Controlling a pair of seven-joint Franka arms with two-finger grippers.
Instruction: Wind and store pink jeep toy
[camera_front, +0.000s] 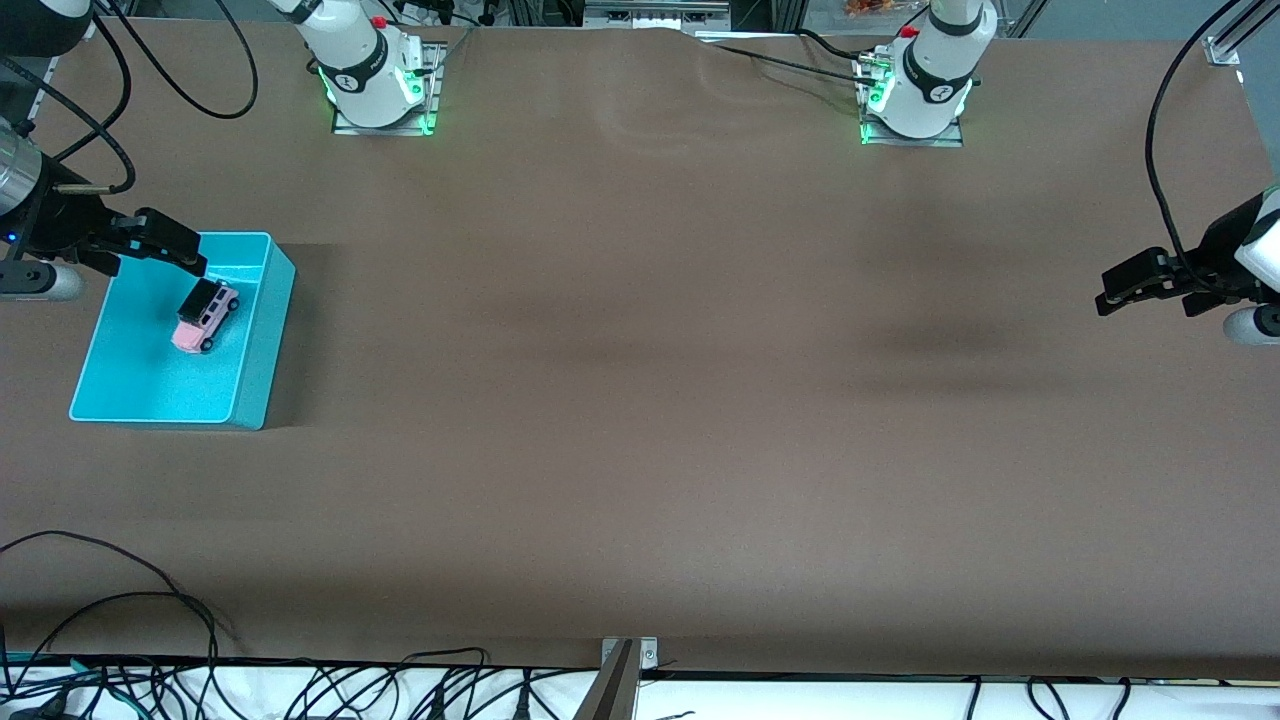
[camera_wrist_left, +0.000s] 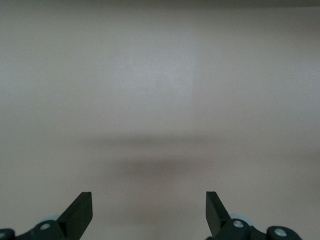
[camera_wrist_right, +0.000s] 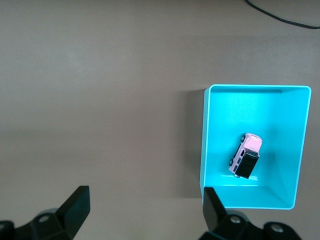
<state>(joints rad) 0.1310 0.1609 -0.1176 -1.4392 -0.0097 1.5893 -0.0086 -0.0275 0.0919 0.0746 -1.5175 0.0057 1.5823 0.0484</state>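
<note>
The pink jeep toy (camera_front: 207, 317) (camera_wrist_right: 245, 155), pink with a black roof and rear, lies inside the turquoise bin (camera_front: 150, 385) (camera_wrist_right: 206, 140) at the right arm's end of the table. Nothing is touching it. My right gripper (camera_front: 185, 252) (camera_wrist_right: 145, 200) hangs open and empty in the air, mostly over bare table just beside the bin, with one finger over the bin's rim. My left gripper (camera_front: 1108, 290) (camera_wrist_left: 149, 205) waits open and empty above bare table at the left arm's end.
The brown table top (camera_front: 640, 400) stretches wide between the two arms. Both arm bases (camera_front: 380, 80) (camera_front: 920, 90) stand along the table's farthest edge. Black cables (camera_front: 150, 640) lie along the nearest edge, and one cable (camera_wrist_right: 280, 17) shows in the right wrist view.
</note>
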